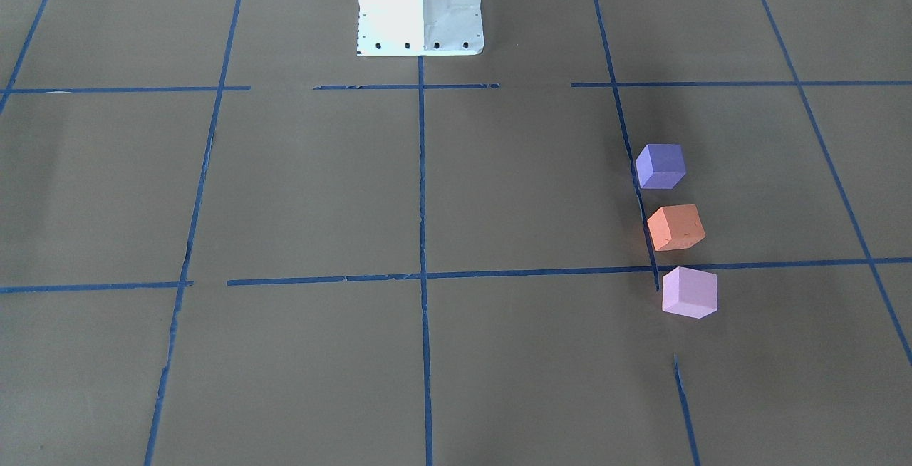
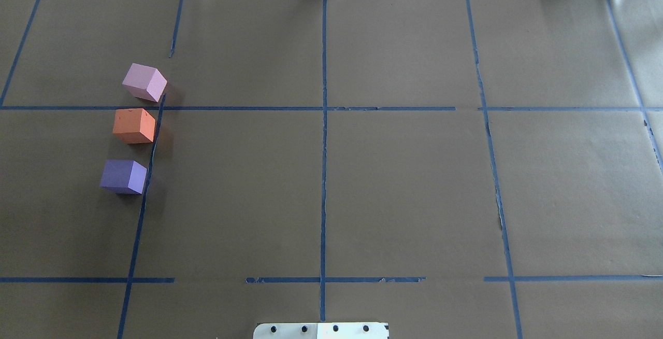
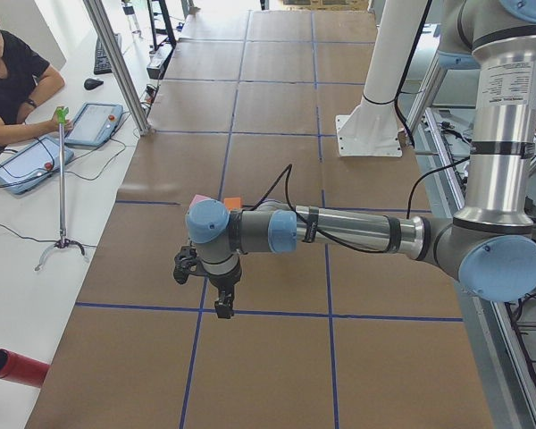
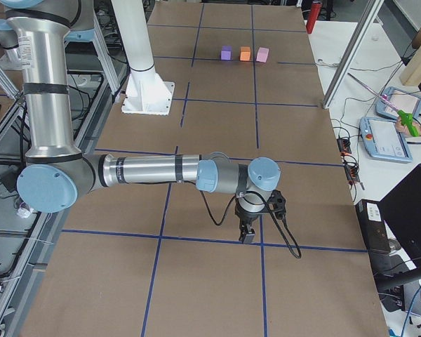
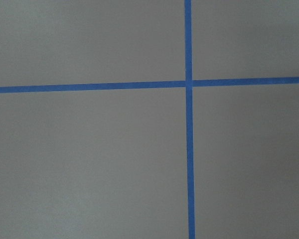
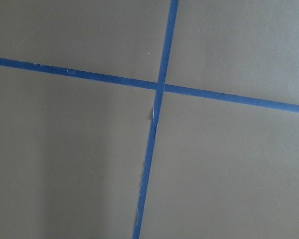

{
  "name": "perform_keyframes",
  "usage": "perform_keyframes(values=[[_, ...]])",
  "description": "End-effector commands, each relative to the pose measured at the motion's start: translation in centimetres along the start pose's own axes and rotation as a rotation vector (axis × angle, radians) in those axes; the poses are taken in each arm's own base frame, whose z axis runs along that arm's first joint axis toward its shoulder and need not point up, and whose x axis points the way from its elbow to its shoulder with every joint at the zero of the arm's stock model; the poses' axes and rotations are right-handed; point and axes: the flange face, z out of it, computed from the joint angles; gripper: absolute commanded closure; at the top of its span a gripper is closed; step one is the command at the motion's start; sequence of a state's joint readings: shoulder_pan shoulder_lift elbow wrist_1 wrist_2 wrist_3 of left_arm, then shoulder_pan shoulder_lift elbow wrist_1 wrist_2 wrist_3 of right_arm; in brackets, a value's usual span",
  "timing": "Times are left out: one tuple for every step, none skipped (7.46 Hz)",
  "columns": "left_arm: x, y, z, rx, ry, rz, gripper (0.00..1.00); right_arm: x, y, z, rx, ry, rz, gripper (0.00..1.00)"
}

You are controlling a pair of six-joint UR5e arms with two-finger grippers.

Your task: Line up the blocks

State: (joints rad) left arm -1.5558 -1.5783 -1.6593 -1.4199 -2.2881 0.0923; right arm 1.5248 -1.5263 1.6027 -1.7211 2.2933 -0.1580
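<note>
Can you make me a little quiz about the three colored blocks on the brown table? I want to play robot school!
1. Fill in the word: the purple block lies nearest the robot's white base, and the ____ one lies farthest from it.
2. Pick one: which block sits in the middle of the row? A) the purple block B) the orange block C) the pink block
3. True or false: the three blocks are squeezed together so that they touch.
Key: 1 pink. 2 B. 3 false, there are gaps between them.
</note>
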Motion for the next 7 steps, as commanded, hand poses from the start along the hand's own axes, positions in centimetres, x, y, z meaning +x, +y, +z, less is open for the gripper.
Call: perform_keyframes(values=[[-0.07, 0.09, 0.12, -0.004, 0.001, 0.008, 0.0, -0.01, 0.0, -0.01, 0.0, 0.0, 0.0, 0.0], [-0.07, 0.09, 0.12, -0.004, 0.001, 0.009, 0.0, 0.04, 0.01, 0.04, -0.001, 0.0, 0.001, 0.0], [-0.21, 0.1, 0.17, -0.004, 0.001, 0.007, 0.0, -0.01, 0.0, -0.01, 0.0, 0.0, 0.0, 0.0], [-0.35, 0.11, 0.33, -0.006, 0.001, 0.008, 0.0, -0.01, 0.0, -0.01, 0.0, 0.0, 0.0, 0.0], [-0.41, 0.17, 0.42, -0.006, 0.003, 0.009, 0.0, -0.01, 0.0, -0.01, 0.0, 0.0, 0.0, 0.0], [-0.53, 0.34, 0.67, -0.008, 0.001, 0.01, 0.0, -0.01, 0.0, -0.01, 0.0, 0.0, 0.0, 0.0], [-0.53, 0.34, 0.67, -0.008, 0.001, 0.01, 0.0, -0.01, 0.0, -0.01, 0.0, 0.0, 0.0, 0.0]])
